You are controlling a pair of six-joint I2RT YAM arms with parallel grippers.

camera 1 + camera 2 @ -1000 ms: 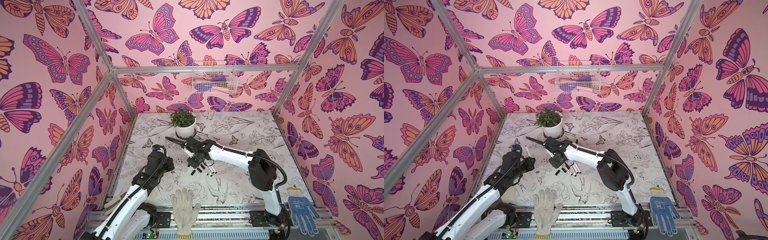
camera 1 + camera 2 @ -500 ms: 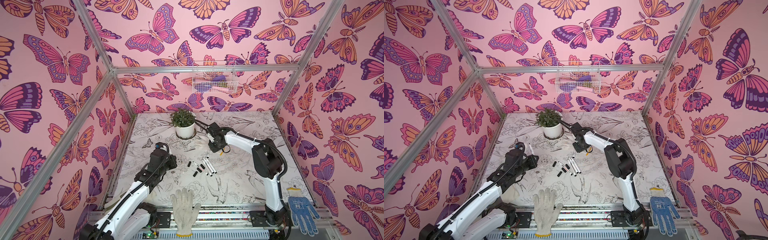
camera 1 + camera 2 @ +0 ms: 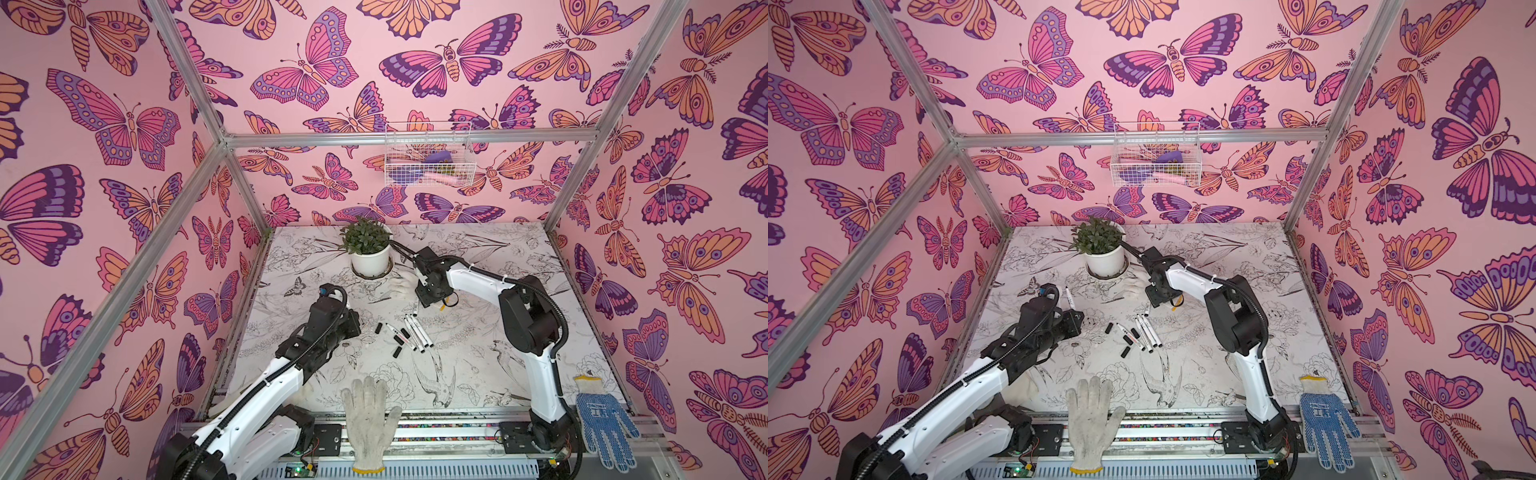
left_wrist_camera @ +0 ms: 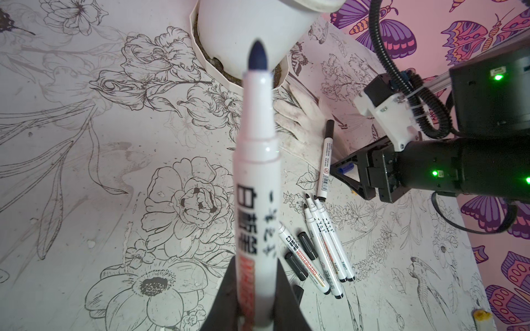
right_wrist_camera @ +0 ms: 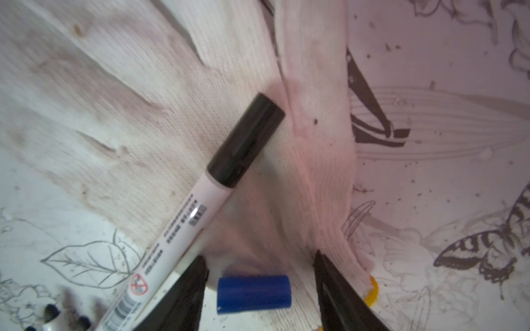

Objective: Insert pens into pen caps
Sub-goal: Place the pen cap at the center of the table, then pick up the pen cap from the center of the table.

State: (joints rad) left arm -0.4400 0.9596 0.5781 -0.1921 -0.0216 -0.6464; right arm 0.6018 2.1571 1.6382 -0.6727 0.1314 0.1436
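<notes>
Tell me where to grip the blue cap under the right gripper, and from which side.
Take the blue cap across its round wall at mid-length, from above. It lies on its side on the white glove, its length running from finger to finger of the open right gripper, so closing now would likely pinch its ends; turn the wrist a quarter first.

Capped pen (barrel end) off-frame

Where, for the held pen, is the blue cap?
In the right wrist view, the blue cap is between the right claw's fingers, over the white glove beside the capped pen.
</notes>
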